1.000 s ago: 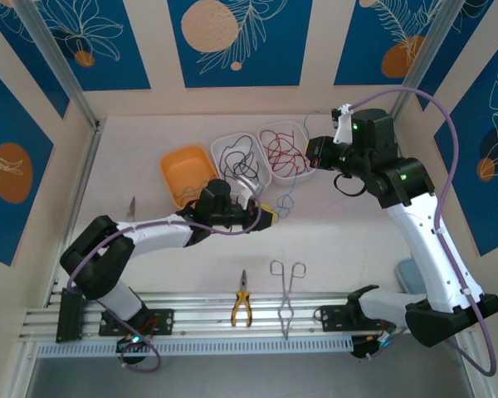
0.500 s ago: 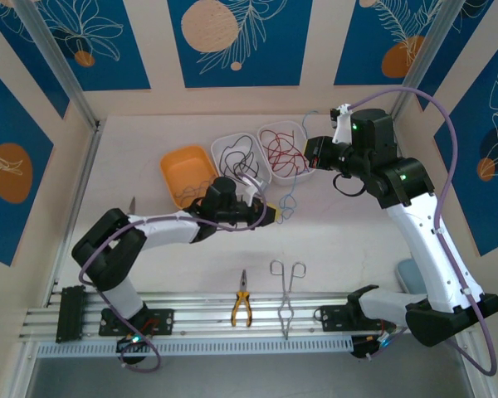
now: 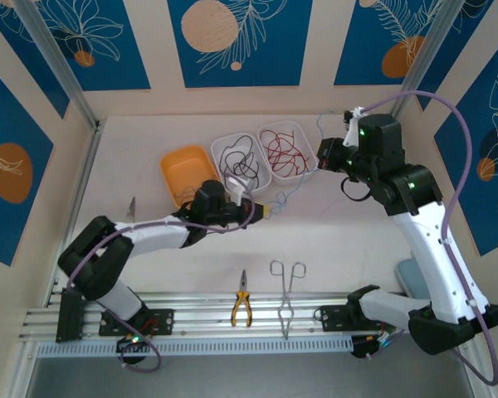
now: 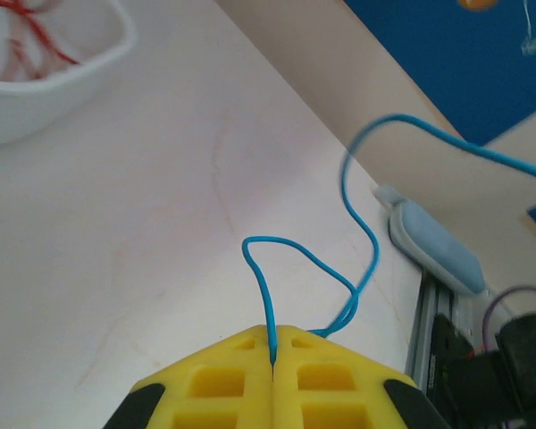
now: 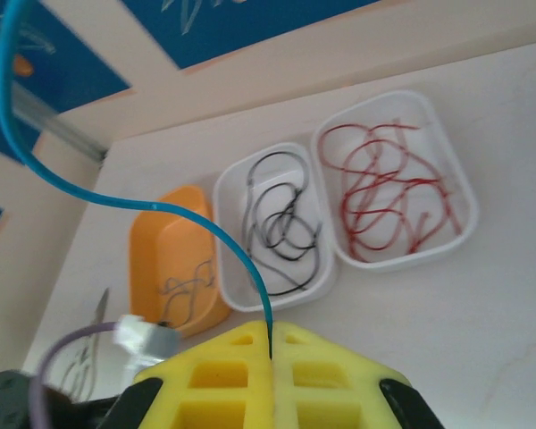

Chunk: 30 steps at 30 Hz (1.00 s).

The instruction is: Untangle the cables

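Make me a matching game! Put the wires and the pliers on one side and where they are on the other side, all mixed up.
Things:
1. curly red wires
2. curly black wires
3. thin blue wire
4. yellow-handled metal pliers

Places:
A. at the table's near edge, by the metal rail
B. pinched in the left gripper and the right gripper
C. in the middle white plastic tray, next to the orange plastic tray
D. in the right-end white plastic tray

Pairs: 1-D, 2-C, 3-B, 4-A
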Each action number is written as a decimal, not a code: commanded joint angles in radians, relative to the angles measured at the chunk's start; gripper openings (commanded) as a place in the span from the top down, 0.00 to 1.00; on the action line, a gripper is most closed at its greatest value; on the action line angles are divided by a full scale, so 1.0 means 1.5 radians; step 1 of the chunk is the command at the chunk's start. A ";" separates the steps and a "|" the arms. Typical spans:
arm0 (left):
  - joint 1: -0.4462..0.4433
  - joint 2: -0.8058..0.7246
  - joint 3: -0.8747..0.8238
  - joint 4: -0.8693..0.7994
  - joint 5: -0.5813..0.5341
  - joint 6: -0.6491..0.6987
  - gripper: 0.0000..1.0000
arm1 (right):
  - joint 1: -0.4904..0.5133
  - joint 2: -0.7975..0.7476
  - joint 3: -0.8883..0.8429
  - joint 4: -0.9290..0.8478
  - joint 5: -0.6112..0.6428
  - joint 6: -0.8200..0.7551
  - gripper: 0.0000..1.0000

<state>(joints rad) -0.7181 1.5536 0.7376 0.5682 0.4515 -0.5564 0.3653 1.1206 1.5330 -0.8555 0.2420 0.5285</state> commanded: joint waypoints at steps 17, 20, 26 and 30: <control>0.266 -0.344 -0.115 -0.119 -0.114 -0.085 0.93 | -0.067 -0.025 -0.069 -0.061 0.130 0.034 1.00; 0.302 -0.378 -0.112 -0.147 -0.129 -0.082 0.95 | -0.058 -0.008 -0.069 -0.044 0.092 0.030 1.00; 0.338 -0.403 -0.066 -0.224 -0.158 -0.035 0.97 | 0.057 0.100 -0.025 -0.003 0.052 -0.016 1.00; 0.362 -0.393 -0.027 -0.283 -0.201 -0.024 0.99 | 0.132 0.217 0.039 0.012 0.050 -0.046 1.00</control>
<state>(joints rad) -0.2043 0.9661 0.6315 0.2279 0.2188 -0.6319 0.5091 1.3640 1.5261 -0.8749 0.3477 0.5121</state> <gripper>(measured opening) 0.059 0.047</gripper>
